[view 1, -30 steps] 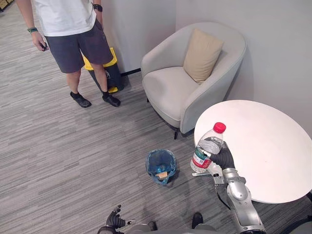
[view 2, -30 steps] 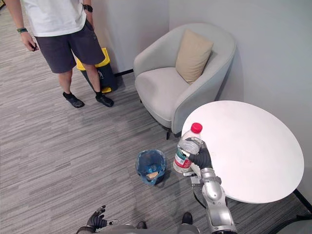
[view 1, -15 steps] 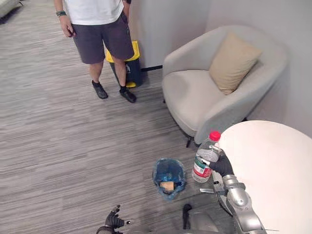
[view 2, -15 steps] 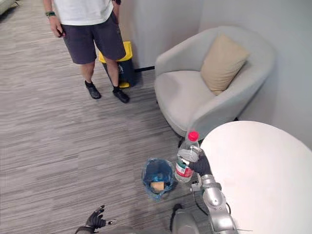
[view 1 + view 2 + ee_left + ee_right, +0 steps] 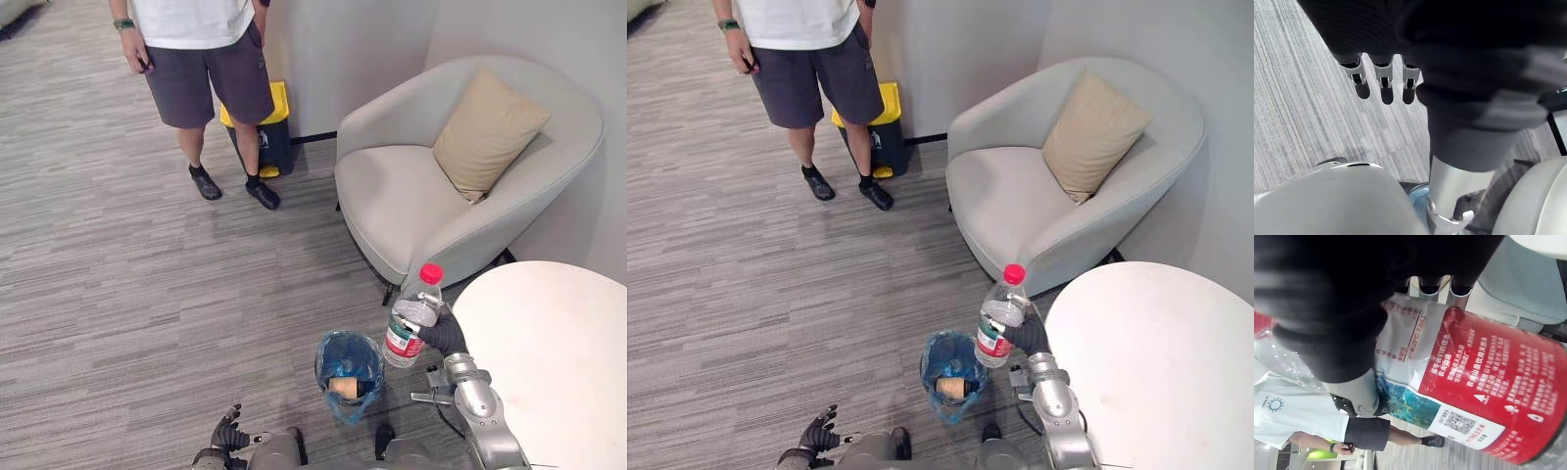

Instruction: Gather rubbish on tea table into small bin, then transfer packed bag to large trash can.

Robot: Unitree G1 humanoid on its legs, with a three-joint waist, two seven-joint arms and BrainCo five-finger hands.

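My right hand (image 5: pixel 446 334) is shut on a clear plastic bottle (image 5: pixel 411 317) with a red cap and a red and white label (image 5: pixel 1479 382). The bottle is held upright in the air, just left of the round white tea table (image 5: pixel 549 362) and up and to the right of the small bin (image 5: pixel 349 369). The small bin has a blue bag liner and holds a brown piece of rubbish (image 5: pixel 343 387). My left hand (image 5: pixel 227 439) hangs low near the floor with its fingers (image 5: pixel 1382 83) relaxed and holding nothing. A large dark trash can (image 5: pixel 261 132) with a yellow lid stands by the far wall.
A person (image 5: pixel 201 59) in a white shirt and dark shorts stands in front of the large trash can. A light grey armchair (image 5: pixel 451 186) with a tan cushion (image 5: pixel 487 120) sits beyond the table. Grey carpet (image 5: pixel 118 284) stretches to the left.
The camera has shifted, so the whole scene slid. My right hand still holds the bottle, now nearer the small bin and off the table's edge.
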